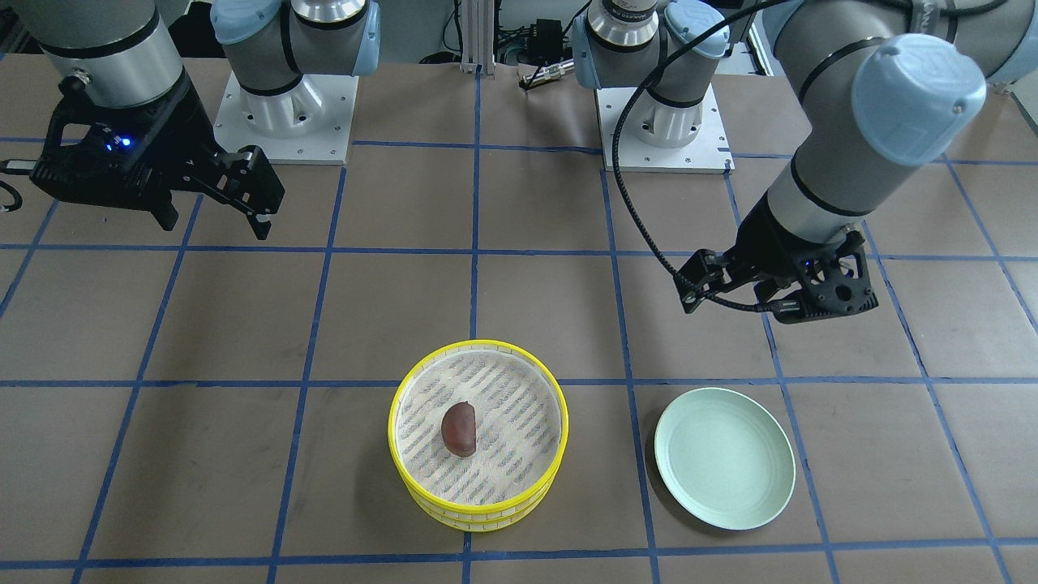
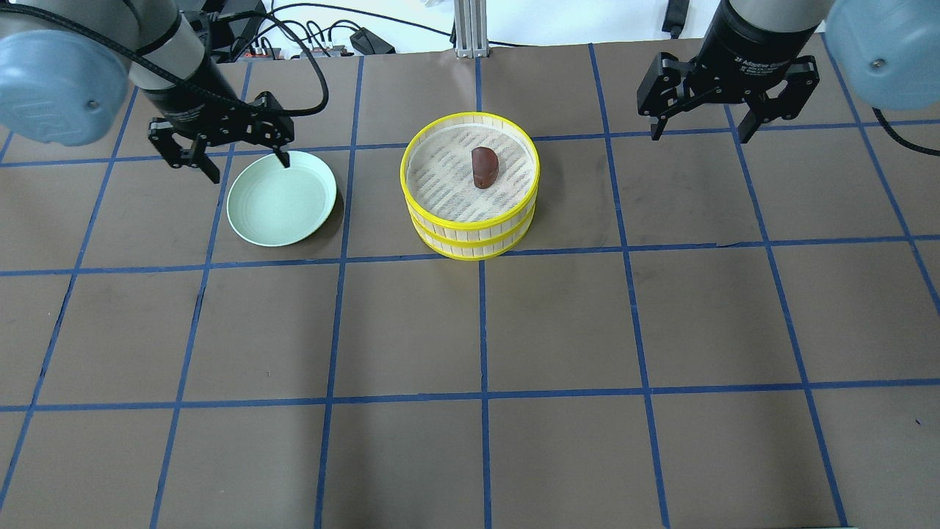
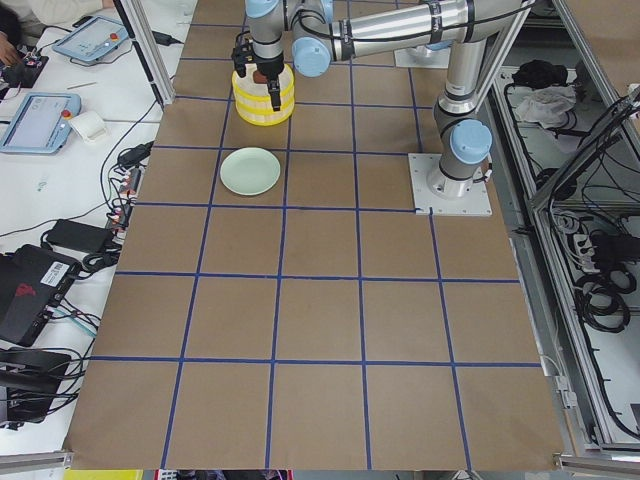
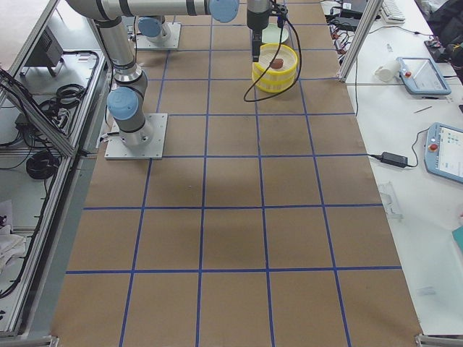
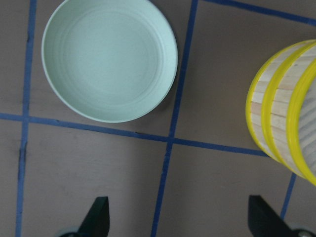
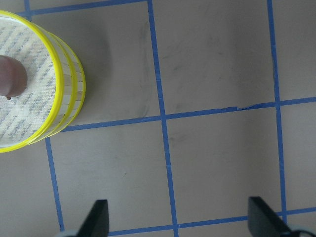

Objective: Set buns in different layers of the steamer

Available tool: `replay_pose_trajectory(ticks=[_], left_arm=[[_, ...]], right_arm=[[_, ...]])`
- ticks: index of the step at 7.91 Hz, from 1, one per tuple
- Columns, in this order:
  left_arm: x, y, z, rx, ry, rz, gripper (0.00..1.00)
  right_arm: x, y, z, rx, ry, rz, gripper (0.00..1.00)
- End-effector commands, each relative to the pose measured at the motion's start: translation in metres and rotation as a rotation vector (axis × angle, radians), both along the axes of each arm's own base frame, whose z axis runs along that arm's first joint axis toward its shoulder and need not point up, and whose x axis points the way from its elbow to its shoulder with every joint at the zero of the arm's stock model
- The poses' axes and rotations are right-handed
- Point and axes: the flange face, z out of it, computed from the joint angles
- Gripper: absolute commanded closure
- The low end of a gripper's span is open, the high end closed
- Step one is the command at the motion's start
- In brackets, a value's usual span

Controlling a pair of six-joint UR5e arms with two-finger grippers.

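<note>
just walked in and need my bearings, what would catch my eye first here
The stacked yellow-rimmed steamer trays sit mid-table, a dark reddish-brown bun lying on the top mesh floor. A pale green plate with nothing on it lies on the robot's left of them. The left gripper hangs open near the plate, the right gripper open on the stack's other side.

Your overhead view sits behind the robot, looking forward and down, only part of the table [image 2: 558, 323] in frame. Front-facing view looks back at the robot from your side, steep, closer in, bases at top. Both share the stacked steamer layers [image 2: 470, 236] and green plate [image 2: 281, 198]. Side views look along the table from each end, far off. Left wrist camera looks straight down, close, on plate and steamer wall; right wrist catches the steamer's edge plus bare table.
</note>
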Motion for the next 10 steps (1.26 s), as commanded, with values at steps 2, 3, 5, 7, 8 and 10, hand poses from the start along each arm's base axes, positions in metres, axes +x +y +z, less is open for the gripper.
replay_pose_trajectory(ticks=[2,3,5,7,8,10], left_arm=[[0.009,0.046,0.038,0.057,-0.086,-0.032,0.0],[0.008,0.049,0.041,0.05,-0.097,-0.037,0.0],[0.013,0.048,0.043,0.043,-0.115,-0.031,0.0],[0.012,0.051,0.046,0.04,-0.114,-0.031,0.0],[0.008,0.052,0.043,0.045,-0.11,-0.04,0.0],[0.004,0.055,0.047,0.028,-0.068,-0.033,0.0]], right_arm=[[0.0,0.0,0.0,-0.001,0.001,0.002,0.0],[0.0,0.0,0.0,0.0,0.001,0.003,0.0],[0.0,0.0,0.0,-0.003,0.001,0.005,0.0],[0.0,0.0,0.001,-0.004,0.002,0.013,0.0],[0.0,0.0,0.001,-0.006,0.002,0.013,0.0],[0.0,-0.001,0.001,-0.009,0.002,0.013,0.0]])
